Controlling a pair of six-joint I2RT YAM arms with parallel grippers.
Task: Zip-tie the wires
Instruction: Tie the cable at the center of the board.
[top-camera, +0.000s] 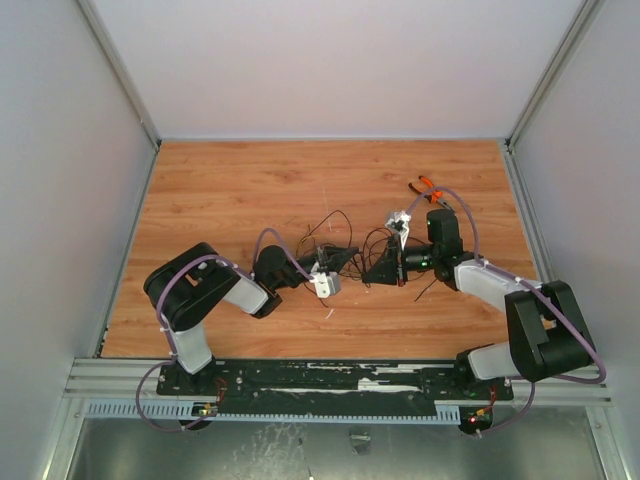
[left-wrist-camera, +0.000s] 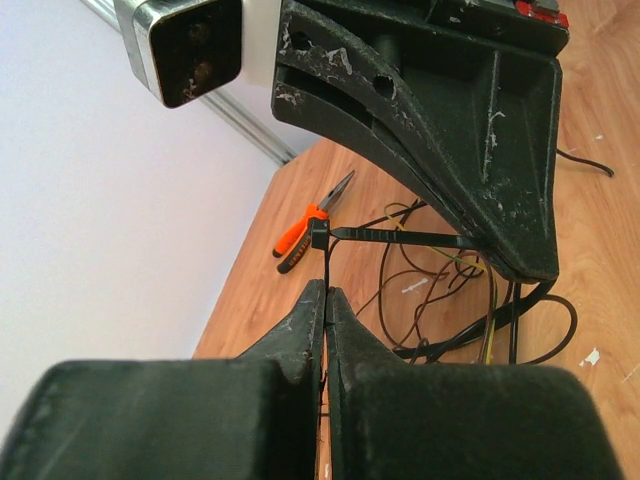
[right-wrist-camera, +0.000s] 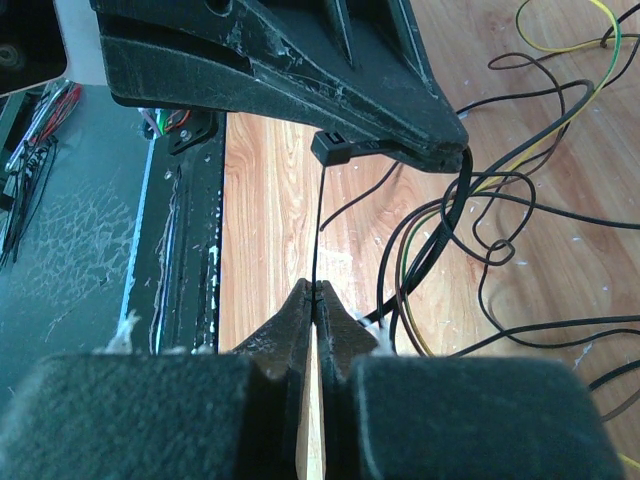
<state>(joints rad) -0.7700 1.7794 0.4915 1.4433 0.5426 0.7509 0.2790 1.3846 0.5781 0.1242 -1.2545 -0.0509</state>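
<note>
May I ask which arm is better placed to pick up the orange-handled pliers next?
Right, probably: the pliers lie on its side, just past its wrist, across the wires from the left gripper. The right gripper is shut on the zip tie, though, so it must release first.

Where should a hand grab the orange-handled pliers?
Across the orange handles, straight down from above. The orange-handled pliers lie flat on the table; the handles are their widest part, while the metal nose tapers thin.
</note>
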